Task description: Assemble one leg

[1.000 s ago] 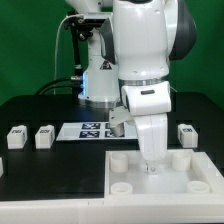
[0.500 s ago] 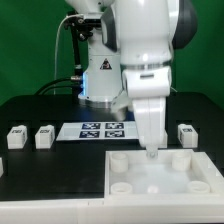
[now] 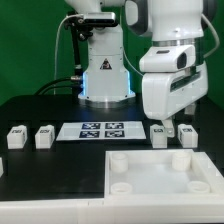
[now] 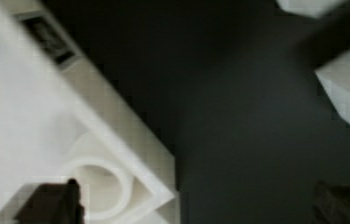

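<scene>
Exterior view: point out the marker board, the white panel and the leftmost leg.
marker board (image 3: pixel 100 129), exterior view, middle of its tagged top.
white panel (image 3: pixel 155 185), exterior view, bare surface between the sockets.
leftmost leg (image 3: pixel 15 138), exterior view, its front face.

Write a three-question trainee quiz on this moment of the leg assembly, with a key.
1. True or false: the gripper holds a leg.
2. The leg nearest the gripper lies: A) between the fingers; B) on the black table, at the exterior view's right; C) in a socket.
3. Fill in: the round sockets of the white panel hold ___ legs.
Key: 1 false; 2 B; 3 no.
</scene>
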You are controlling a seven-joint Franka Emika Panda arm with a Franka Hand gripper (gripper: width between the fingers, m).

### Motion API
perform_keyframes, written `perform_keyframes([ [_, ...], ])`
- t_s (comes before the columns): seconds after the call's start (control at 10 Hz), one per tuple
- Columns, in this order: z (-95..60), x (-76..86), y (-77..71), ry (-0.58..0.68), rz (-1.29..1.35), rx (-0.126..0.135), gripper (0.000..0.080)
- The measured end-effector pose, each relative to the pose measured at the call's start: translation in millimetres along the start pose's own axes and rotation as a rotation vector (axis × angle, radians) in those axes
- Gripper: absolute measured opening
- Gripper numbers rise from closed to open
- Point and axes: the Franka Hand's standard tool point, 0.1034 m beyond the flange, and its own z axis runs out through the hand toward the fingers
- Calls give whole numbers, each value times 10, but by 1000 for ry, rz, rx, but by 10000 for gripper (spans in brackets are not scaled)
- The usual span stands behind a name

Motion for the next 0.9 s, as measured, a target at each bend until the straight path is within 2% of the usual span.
perform_keyframes([
  [0.3, 6, 10, -28, 4, 299, 13, 649],
  [0.6, 97, 38, -396, -25, 712, 40, 649],
  [0.9, 157, -6, -432, -64, 699, 49, 649],
])
